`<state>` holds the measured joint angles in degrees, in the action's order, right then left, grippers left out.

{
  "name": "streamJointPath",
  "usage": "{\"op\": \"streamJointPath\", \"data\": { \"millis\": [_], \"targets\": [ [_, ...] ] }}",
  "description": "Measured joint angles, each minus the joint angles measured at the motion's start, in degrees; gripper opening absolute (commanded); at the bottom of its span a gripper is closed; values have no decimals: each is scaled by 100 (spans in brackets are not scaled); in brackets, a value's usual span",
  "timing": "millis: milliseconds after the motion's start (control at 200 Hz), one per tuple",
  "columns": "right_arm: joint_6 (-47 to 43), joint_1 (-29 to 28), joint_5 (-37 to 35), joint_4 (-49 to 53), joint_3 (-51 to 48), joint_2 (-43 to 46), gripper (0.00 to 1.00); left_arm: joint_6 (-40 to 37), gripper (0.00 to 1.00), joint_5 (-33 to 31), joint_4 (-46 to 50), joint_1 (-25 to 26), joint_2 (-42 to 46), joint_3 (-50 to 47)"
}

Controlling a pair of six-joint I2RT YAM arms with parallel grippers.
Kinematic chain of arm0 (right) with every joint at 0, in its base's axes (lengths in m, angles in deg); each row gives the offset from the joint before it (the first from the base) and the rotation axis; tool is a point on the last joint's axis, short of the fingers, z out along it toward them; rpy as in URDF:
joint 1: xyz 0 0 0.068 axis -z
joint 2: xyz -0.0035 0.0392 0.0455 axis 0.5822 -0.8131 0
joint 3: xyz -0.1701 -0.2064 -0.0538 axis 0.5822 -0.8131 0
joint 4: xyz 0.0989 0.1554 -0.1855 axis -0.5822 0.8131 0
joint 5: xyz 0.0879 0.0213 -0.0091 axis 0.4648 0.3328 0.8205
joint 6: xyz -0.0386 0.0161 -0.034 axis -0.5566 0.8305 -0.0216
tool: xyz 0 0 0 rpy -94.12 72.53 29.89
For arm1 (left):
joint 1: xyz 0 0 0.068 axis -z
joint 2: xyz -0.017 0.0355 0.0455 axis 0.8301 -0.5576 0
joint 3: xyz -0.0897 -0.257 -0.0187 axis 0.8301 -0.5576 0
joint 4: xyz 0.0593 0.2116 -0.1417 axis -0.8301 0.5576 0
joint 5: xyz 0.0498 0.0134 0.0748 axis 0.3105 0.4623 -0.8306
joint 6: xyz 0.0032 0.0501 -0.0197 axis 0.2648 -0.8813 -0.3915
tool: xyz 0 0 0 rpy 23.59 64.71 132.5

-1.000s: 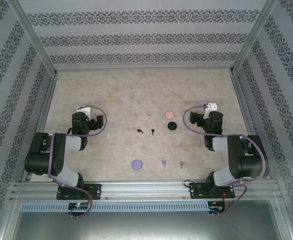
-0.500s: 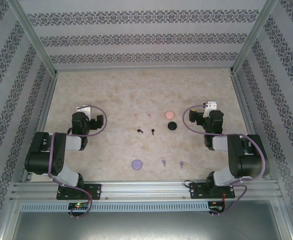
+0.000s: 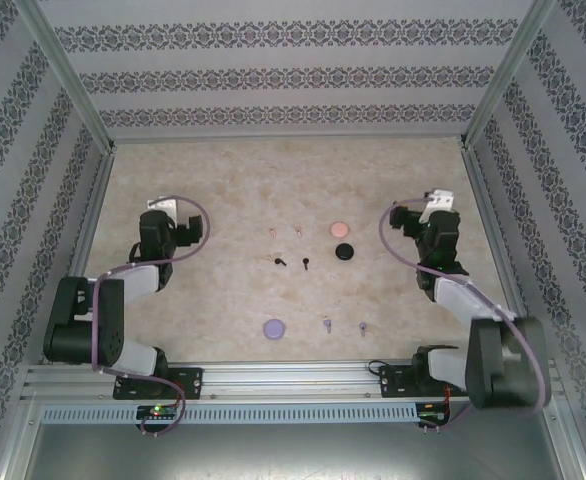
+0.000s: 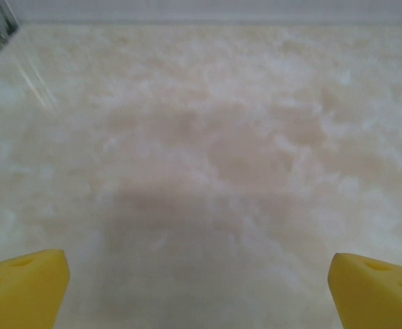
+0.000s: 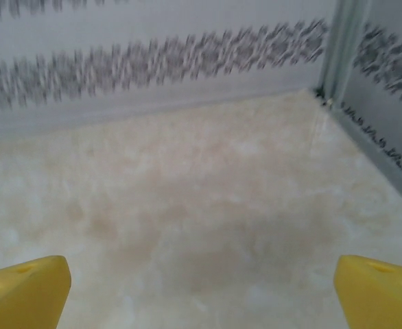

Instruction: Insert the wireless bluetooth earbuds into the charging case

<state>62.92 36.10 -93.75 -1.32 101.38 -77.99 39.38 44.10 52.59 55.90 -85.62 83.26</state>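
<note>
Three round charging cases lie on the marbled table: pink [image 3: 338, 229], black [image 3: 345, 251] and light purple [image 3: 273, 327]. Tiny earbuds lie near them: a pale pink pair [image 3: 273, 232] [image 3: 297, 231], a black pair [image 3: 280, 261] [image 3: 304, 264], a purple pair [image 3: 326, 324] [image 3: 362, 327]. My left gripper [image 3: 165, 212] hovers at the table's left, far from them; its yellow fingertips [image 4: 24, 288] stand wide apart over bare table. Over at the right side my right gripper [image 3: 435, 208] has its yellow fingertips [image 5: 22, 291] spread wide too, nothing between them.
Patterned walls enclose the table on three sides, with metal posts [image 3: 493, 80] at the far corners. The right wrist view faces the far right corner post [image 5: 338, 48]. An aluminium rail [image 3: 293, 380] carrying both arm bases runs along the near edge.
Both arms have risen: the left gripper moved slightly up, the right gripper moved farther up. Cases and earbuds have not moved.
</note>
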Motion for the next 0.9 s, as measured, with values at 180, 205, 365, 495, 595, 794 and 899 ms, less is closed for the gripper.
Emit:
{"op": "streamJointPath", "data": {
  "millis": [180,205,365,495,595,794,899],
  "targets": [
    [1392,101,358,920,245,1552,97,798,98,-142,1504,52,573,942],
    [1523,118,505,1010,219,1711,97,951,98,-138,1707,70,612,1073],
    [2105,-50,1357,2229,420,1985,89,1923,100,0,2992,286,737,1768],
    [2367,-850,1499,3755,918,1624,89,2583,100,201,3891,369,782,2105],
    [2756,-1930,1283,4756,1189,1460,92,3014,100,348,4339,402,820,2212],
    [4452,-4286,684,5720,1268,988,84,3556,99,487,5010,511,776,2446],
    [5560,-5237,487,5875,1381,428,82,3630,99,470,5235,514,584,2758]
  ]
}}
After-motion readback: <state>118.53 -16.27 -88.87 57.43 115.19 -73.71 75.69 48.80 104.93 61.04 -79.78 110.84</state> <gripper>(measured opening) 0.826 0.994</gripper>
